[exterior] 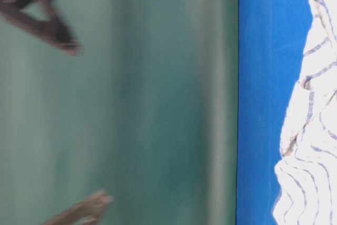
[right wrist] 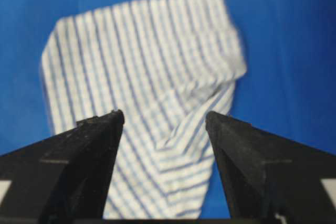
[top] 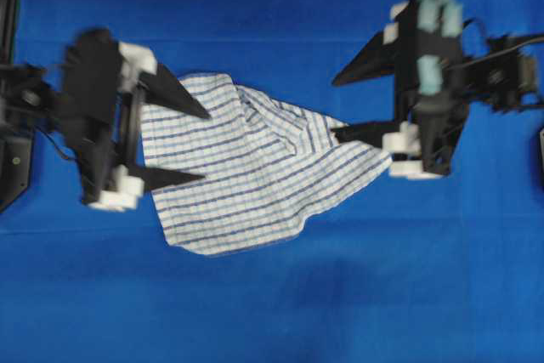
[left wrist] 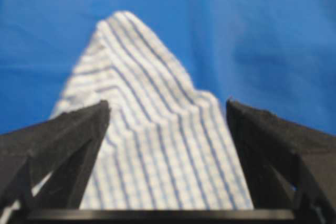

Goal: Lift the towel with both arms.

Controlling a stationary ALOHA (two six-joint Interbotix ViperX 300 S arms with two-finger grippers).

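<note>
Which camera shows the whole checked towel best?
The overhead view: the entire towel lies crumpled on the blue cloth, most of its edge visible. Each wrist view shows a large part of it, but not all. The table-level view catches just one edge.

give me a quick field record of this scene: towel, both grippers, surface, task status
towel: white with blue-grey checks, rumpled, lying on the cloth
surface: plain blue table cloth
left gripper: open, fingers spread over the towel's left edge
right gripper: open, one finger over the towel's right corner, the other over bare cloth
grip: neither gripper shut on the towel
task status: towel not yet lifted
</note>
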